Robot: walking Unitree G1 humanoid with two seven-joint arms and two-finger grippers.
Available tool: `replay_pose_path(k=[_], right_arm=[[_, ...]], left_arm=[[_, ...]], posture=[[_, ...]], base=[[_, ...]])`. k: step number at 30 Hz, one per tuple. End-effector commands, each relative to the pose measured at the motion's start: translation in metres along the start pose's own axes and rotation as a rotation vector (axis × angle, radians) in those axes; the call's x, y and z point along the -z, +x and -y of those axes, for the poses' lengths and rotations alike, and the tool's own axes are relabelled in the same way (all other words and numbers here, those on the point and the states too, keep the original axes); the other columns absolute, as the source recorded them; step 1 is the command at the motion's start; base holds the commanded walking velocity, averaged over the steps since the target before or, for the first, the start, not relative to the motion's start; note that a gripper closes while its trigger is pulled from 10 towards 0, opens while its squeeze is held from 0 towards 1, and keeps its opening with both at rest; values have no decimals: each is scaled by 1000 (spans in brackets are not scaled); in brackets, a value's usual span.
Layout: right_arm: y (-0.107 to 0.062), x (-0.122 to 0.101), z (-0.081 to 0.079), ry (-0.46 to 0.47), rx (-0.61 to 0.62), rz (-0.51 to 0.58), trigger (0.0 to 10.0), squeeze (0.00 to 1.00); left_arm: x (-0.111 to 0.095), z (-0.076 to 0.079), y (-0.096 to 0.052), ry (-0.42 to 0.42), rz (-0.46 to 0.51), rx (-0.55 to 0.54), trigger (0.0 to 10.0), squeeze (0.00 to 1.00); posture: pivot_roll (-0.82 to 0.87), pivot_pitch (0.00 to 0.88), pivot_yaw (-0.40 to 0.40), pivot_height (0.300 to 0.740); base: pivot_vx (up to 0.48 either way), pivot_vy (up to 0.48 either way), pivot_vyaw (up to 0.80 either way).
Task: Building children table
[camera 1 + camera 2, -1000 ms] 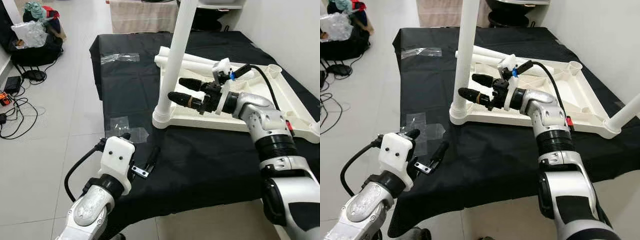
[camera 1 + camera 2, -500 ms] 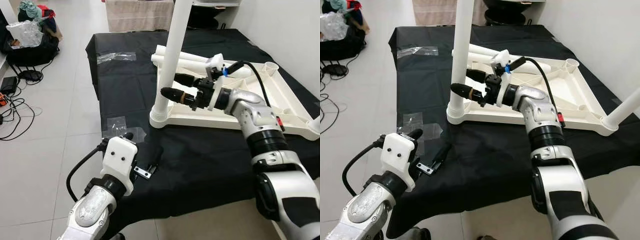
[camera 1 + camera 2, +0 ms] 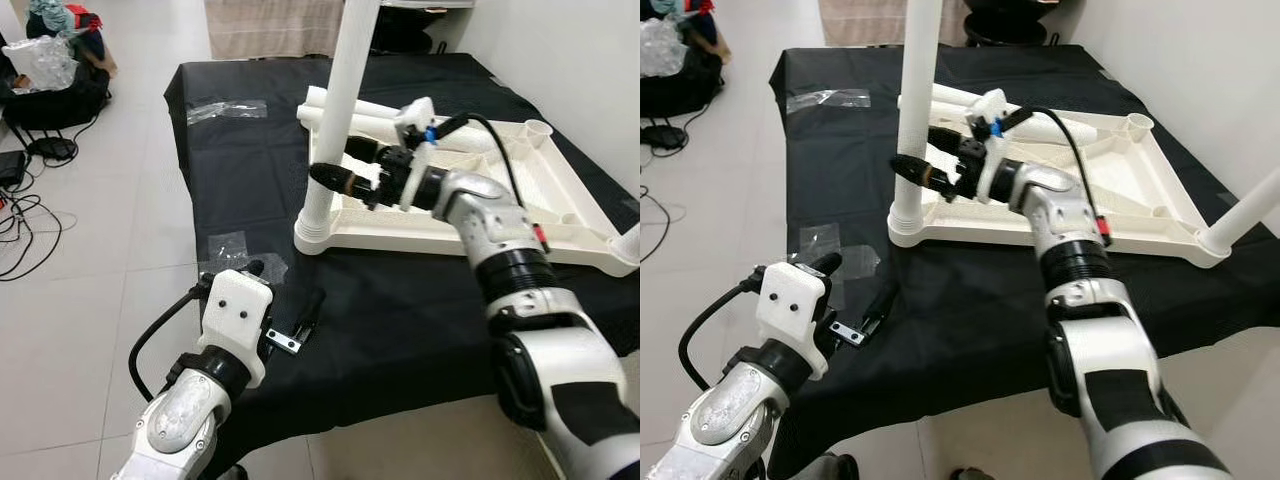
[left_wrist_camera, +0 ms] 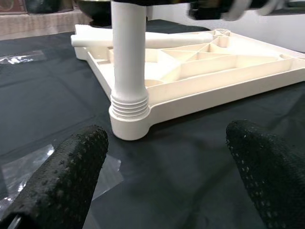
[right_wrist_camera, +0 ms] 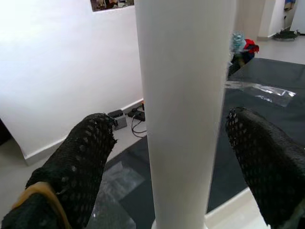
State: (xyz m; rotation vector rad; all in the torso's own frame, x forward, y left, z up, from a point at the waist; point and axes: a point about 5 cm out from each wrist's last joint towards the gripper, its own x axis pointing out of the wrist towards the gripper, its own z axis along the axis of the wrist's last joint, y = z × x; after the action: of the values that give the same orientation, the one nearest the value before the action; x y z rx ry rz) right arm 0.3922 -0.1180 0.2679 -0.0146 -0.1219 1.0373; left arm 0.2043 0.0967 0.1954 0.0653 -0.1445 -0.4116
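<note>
Far left on the floor: bags [image 3: 55, 75] and cables [image 3: 25, 205], not part of the job. My left gripper [image 3: 285, 320] hovers low over the near-left edge of the black cloth [image 3: 400, 320], jaws wide, nothing between them; it points toward the tabletop's corner from well apart. Plastic wrap [image 3: 235, 245] lies on the cloth just ahead of it, another strip [image 3: 228, 108] further back.

Centre: the tabletop [image 3: 560, 190] lies upside down on the cloth, ribbed underside up. One leg [image 3: 335, 110] stands upright in its near-left corner socket; the left wrist view shows its threaded collar sitting at the socket, so I judge it screwed in or close to it. My right gripper [image 3: 345, 168] is at that leg above the base, jaws wide, one finger each side of the leg, not yet closed on it as far as I can tell from the right wrist view. Probably going in to grip and twist or check it.

Behind, loose legs [image 3: 375, 118] lie across the tabletop's far-left part, touching it. Right: a second leg [image 3: 1245, 208] stands tilted at the near-right corner. The far-right socket [image 3: 540, 130] is empty.

Progress: roughly halfway by my read. Two legs up, remaining legs to be fitted, then flip the table.
</note>
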Motion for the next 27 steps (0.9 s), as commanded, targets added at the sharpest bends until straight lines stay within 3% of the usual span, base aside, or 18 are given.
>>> replay_pose_path(k=[1, 15, 27], right_arm=[[2, 0, 1, -20, 10, -13, 10000, 0], [22, -2, 2, 32, 119, 19, 10000, 0], [30, 0, -3, 32, 97, 24, 9843, 0]], left_arm=[[1, 2, -1, 1, -17, 12, 10000, 0], [1, 2, -2, 5, -18, 7, 10000, 0], [1, 1, -1, 8, -20, 4, 10000, 0]], posture=[[115, 184, -120, 740], [118, 188, -124, 740], [116, 188, -128, 740]], base=[[0, 0, 0], [0, 0, 0], [0, 0, 0]])
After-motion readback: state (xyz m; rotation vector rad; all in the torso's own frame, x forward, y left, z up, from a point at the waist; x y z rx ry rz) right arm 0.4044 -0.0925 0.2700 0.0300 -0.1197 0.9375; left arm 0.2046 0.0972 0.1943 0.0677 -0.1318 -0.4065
